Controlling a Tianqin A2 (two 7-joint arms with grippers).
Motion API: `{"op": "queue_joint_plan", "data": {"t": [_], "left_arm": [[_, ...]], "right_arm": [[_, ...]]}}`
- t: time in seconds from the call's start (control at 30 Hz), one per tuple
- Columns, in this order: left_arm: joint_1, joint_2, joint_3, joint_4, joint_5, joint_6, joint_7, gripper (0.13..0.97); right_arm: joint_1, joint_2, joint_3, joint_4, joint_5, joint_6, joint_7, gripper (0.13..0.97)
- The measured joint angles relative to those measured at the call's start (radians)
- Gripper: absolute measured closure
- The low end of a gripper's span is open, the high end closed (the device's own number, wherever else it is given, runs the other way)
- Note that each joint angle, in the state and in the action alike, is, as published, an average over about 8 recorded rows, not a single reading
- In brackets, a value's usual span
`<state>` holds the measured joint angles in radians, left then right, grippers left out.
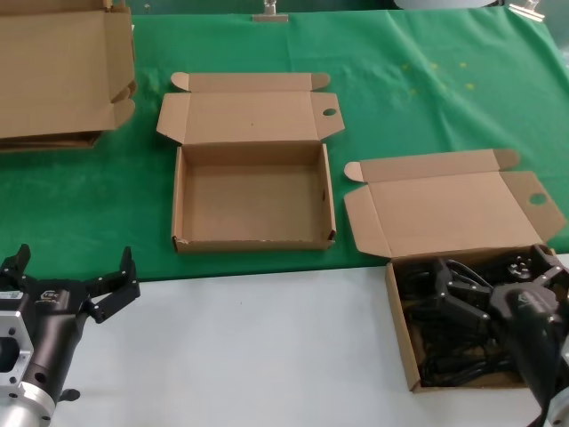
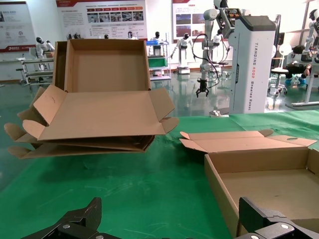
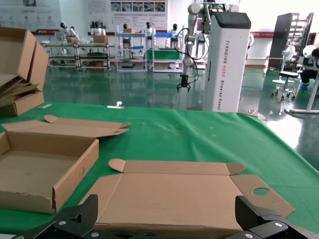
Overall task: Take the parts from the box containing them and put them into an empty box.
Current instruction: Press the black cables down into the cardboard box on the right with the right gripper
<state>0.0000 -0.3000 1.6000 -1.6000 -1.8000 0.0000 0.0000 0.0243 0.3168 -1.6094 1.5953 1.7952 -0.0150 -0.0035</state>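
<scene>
Head view: the right gripper (image 1: 462,289) hovers above the full box (image 1: 402,342), fingers spread wide with nothing visibly pinched between them, directly over the cables (image 1: 444,351). The cables lie as a dark tangle across that box's floor, beneath and on both sides of the fingers; single bundles cannot be told apart. The empty box (image 1: 252,242) sits well off to the gripper's left, lid folded back, interior bare.

Handling, as judged: the cables look light, limp and springy. A coil is likely to sag, unwind or snag a neighbour when lifted, so the better hold is across the thick middle of one bundle, several strands together, rather than a plug or loose end. The cardboard walls are thin and could shift if pushed.

The left gripper (image 1: 71,280), fingers spread and unloaded, waits over the white surface (image 1: 267,347) near the empty box's front wall.
</scene>
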Motion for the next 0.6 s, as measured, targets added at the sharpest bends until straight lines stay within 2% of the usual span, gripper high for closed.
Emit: {"op": "queue_joint_plan", "data": {"t": [0.6], "left_arm": [[0.000,0.000,0.000,0.000,0.000,0.000,0.000,0.133]], "right_arm": [[0.000,0.000,0.000,0.000,0.000,0.000,0.000,0.129]]}}
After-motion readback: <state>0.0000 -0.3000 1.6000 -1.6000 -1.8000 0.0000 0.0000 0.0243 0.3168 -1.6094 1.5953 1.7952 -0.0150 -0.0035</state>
